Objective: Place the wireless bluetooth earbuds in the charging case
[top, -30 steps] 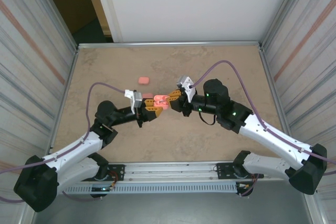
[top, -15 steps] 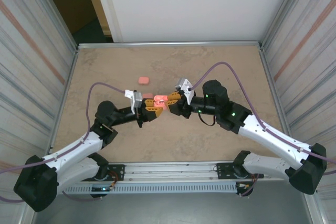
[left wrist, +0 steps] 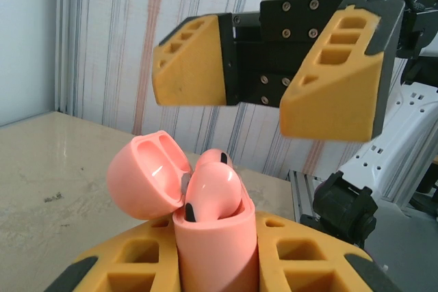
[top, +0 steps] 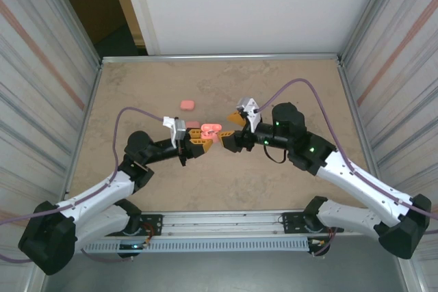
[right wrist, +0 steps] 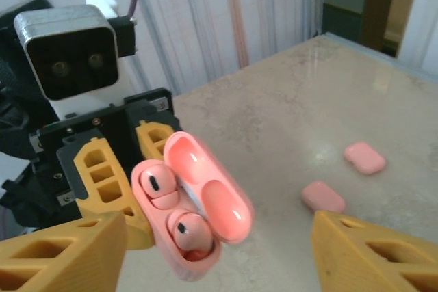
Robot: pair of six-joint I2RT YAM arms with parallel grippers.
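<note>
My left gripper (top: 198,136) is shut on the pink charging case (top: 211,130), held above mid-table with its lid (right wrist: 209,189) swung open. Two pink earbuds (right wrist: 156,182) (right wrist: 186,229) sit in the case's wells. In the left wrist view the nearer earbud (left wrist: 215,189) stands proud of the case body (left wrist: 215,244), which is clamped between my yellow fingers (left wrist: 123,264). My right gripper (top: 231,131) faces the case from the right. It is open, its fingers (right wrist: 61,258) spread wide on either side, touching nothing.
Two more shut pink cases (right wrist: 365,157) (right wrist: 323,197) lie on the beige table (top: 287,80) behind the left gripper; one case (top: 187,104) shows plainly in the top view. Striped walls close in both sides.
My right gripper has opened wide and drawn back slightly to the right, off the case. The left gripper and case have stayed put.
</note>
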